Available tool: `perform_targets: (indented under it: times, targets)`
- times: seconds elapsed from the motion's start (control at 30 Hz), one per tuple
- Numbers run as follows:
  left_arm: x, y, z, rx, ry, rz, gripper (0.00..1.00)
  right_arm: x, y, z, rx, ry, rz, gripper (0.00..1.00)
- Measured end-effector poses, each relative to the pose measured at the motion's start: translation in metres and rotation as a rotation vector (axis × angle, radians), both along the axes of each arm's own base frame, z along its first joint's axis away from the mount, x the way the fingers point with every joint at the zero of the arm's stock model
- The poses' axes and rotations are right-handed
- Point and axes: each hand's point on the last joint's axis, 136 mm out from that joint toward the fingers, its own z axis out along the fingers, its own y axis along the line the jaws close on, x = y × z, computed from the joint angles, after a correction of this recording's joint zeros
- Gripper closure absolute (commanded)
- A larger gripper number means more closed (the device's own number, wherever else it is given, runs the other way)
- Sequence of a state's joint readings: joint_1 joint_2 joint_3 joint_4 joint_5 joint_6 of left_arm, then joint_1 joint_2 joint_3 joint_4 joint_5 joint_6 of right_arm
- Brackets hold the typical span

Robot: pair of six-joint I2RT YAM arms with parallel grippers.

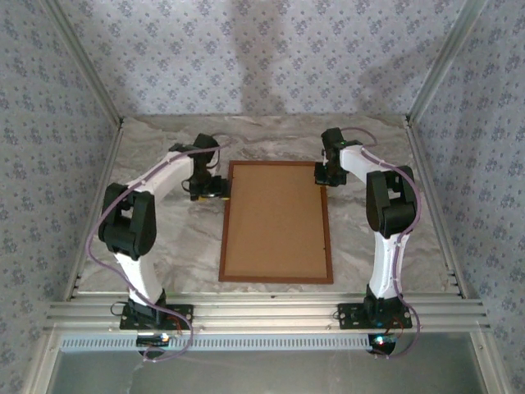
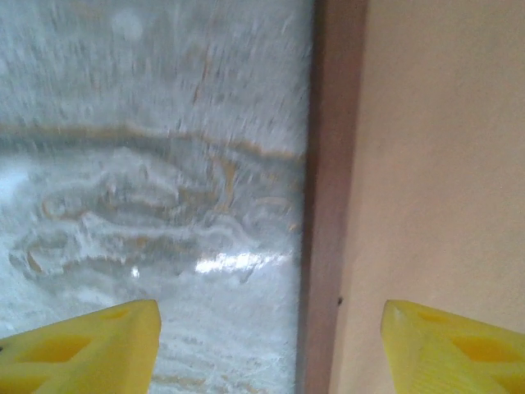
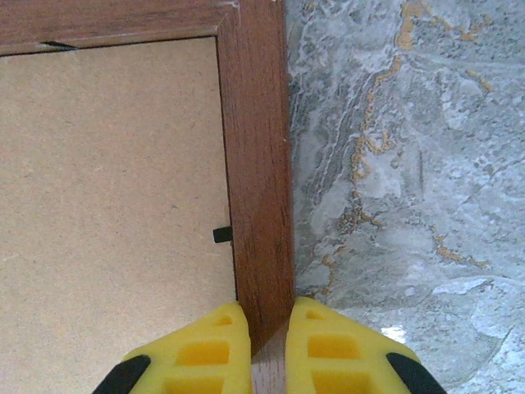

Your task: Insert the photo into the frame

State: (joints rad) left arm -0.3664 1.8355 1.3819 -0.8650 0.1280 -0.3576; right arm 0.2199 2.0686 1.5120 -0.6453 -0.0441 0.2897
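The reddish-brown wooden frame (image 1: 225, 222) lies flat in the middle of the marble table, with a plain brown backing board (image 1: 277, 220) set inside it. The photo is hidden. My right gripper (image 1: 324, 176) is at the frame's far right corner. In the right wrist view it (image 3: 268, 345) is shut on the right bar (image 3: 256, 164). My left gripper (image 1: 215, 190) hovers at the far left bar. Seen from the left wrist, it (image 2: 271, 345) is open, its yellow fingers (image 2: 90, 345) wide apart either side of the bar (image 2: 328, 164) and not touching it.
A small black tab (image 3: 221, 235) sticks out from the right bar over the backing board (image 3: 107, 205). Bare marble tabletop (image 1: 156, 271) lies left and right of the frame. Patterned walls and metal rails (image 1: 262, 312) close in the table.
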Motion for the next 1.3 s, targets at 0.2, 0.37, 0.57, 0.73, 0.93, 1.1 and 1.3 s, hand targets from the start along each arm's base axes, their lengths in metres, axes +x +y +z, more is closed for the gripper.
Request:
perform_targets:
  times: [0.2,0.37,0.57,0.73,0.93,1.1,1.3]
  targets:
    - [-0.018,-0.001,-0.020,-0.028,0.051,0.014,0.28,0.000,0.000,0.000,0.000,0.000,0.000,0.87]
    - [-0.017,-0.008,-0.023,-0.049,0.047,0.004,0.28,0.000,0.000,0.000,-0.001,0.000,0.003,0.87]
    - [-0.019,-0.009,-0.033,-0.040,0.070,0.006,0.28,0.000,0.000,0.000,-0.001,0.000,0.003,0.87]
    - [-0.025,-0.007,-0.042,-0.029,0.099,0.010,0.28,0.000,0.000,0.000,-0.001,0.000,0.003,0.87]
    - [-0.028,-0.007,-0.044,-0.026,0.106,0.009,0.28,0.000,0.000,0.000,-0.001,0.000,0.003,0.87]
    - [-0.029,-0.008,-0.046,-0.026,0.107,0.006,0.28,0.000,0.000,0.000,-0.001,0.000,0.004,0.87]
    - [-0.029,-0.011,-0.049,-0.036,0.118,0.004,0.29,0.000,0.000,0.000,-0.001,0.000,0.004,0.87]
